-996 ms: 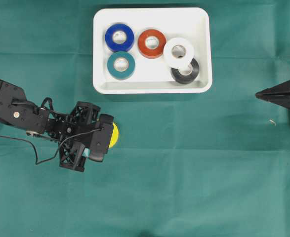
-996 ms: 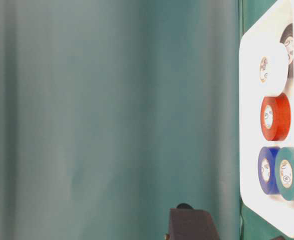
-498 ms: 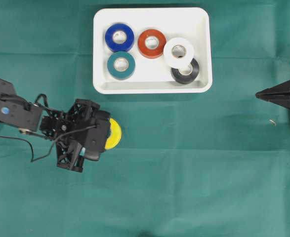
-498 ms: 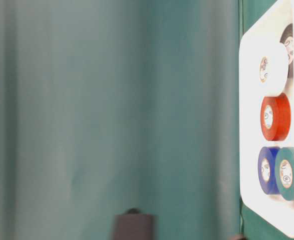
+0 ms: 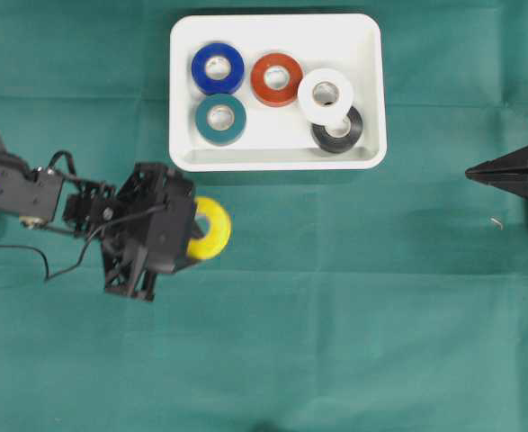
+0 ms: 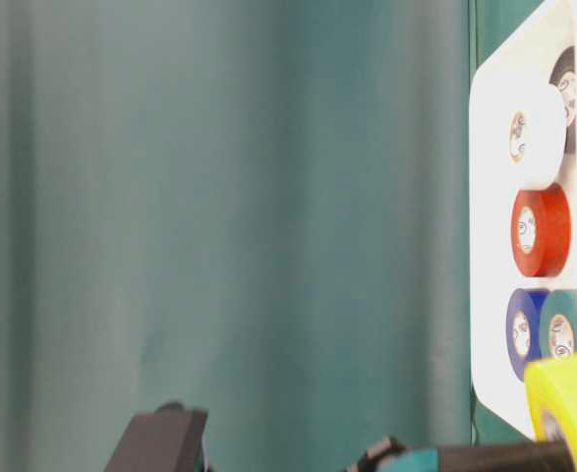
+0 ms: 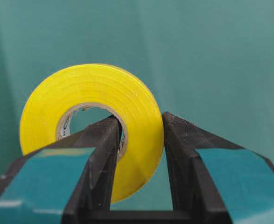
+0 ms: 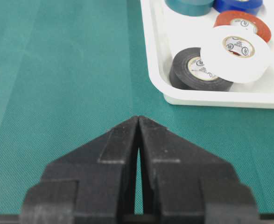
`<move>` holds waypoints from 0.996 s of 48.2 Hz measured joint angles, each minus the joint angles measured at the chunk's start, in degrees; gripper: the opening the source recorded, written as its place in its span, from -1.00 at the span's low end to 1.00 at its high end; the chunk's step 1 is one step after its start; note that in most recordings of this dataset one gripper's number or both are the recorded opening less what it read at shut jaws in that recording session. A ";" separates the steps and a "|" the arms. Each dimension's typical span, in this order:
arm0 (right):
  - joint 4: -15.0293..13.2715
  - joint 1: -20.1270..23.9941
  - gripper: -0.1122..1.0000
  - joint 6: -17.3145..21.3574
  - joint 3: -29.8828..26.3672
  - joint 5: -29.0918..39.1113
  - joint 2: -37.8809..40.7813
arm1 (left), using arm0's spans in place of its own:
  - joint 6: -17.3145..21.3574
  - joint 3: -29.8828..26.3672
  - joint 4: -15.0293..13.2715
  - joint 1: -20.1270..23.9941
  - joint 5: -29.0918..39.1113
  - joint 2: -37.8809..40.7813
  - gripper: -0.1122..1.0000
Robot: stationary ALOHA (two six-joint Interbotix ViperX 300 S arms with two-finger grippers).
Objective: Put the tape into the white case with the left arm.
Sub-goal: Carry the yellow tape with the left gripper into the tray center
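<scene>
Yellow tape (image 7: 90, 100) sits pinched in the left claw (image 7: 139, 135), arm reaching level beside the white case (image 5: 184, 158).

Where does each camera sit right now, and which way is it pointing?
Overhead: above, looking straight down; white case, both arms.
Table-level: low, turned sideways, along the cloth; case, yellow tape roll, arm parts.
Left wrist: behind the left pincer, clamped on the yellow roll.
Right wrist: behind the shut right pincer, facing the case.
Shared: overhead and left wrist both show the yellow roll.

Left gripper (image 7: 139, 140) clamped, right gripper (image 8: 137, 140) closed, arms well apart.
</scene>
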 measured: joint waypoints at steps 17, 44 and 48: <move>0.00 -0.09 -0.97 0.00 0.00 0.00 0.00 | 7.29 -4.31 0.00 8.26 -0.09 4.13 -0.33; 0.00 0.00 -0.97 0.00 0.00 0.00 0.00 | 19.95 -16.00 0.09 15.64 0.00 15.73 -0.33; 0.00 -0.09 -0.97 0.00 0.00 0.00 0.00 | 20.65 -17.14 0.00 16.08 0.00 16.70 -0.33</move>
